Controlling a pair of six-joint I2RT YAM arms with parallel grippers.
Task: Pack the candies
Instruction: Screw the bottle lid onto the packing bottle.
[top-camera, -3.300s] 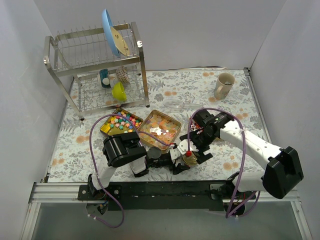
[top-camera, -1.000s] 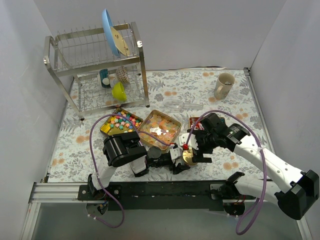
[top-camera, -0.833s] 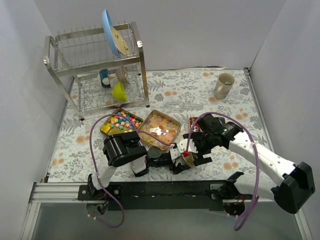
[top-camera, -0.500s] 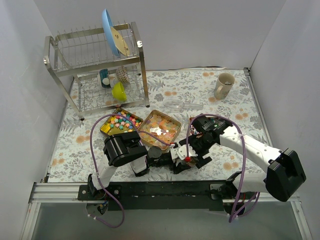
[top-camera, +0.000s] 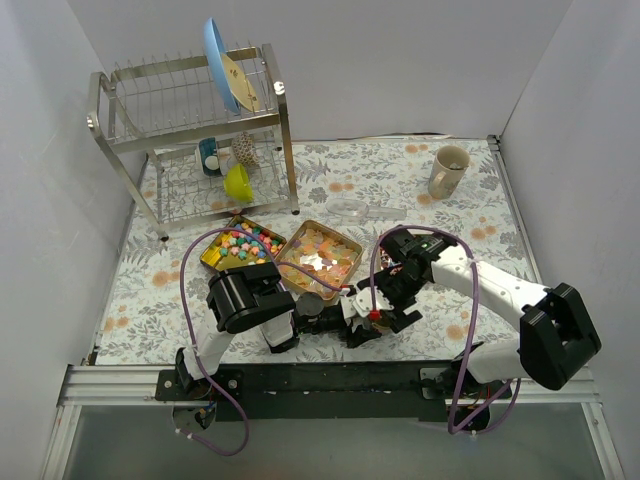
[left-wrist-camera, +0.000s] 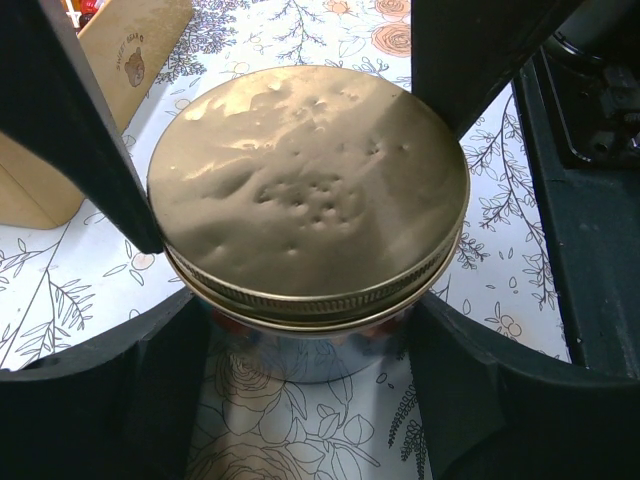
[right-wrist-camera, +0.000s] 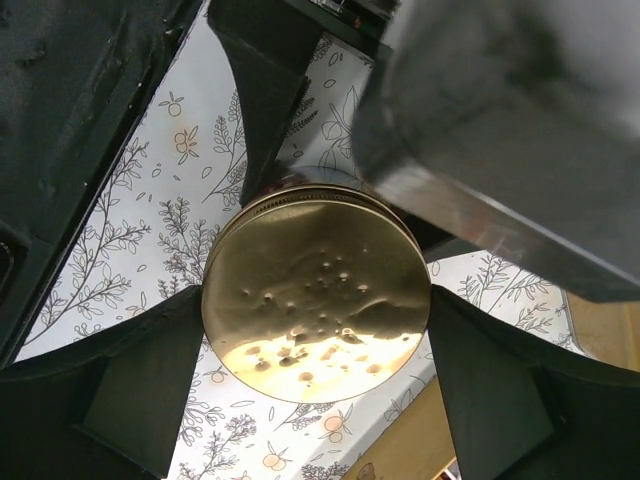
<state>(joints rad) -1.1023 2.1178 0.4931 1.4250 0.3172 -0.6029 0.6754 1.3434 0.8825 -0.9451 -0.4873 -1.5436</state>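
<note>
Candies lie loose in two gold tins on the counter (top-camera: 150, 290), behind both arms. Pastel star-like lumps (top-camera: 243, 243) fill the left tin (top-camera: 207, 258), and orange-yellow wrapped pieces (top-camera: 320, 256) fill the right tin (top-camera: 345, 238). Near the counter's front edge stands a round jar (left-wrist-camera: 300, 362) with a dented gold lid (right-wrist-camera: 315, 290). The left jaws are closed against the jar's sides just under the lid. The right jaws come from the opposite side and are pressed to the lid's rim.
</note>
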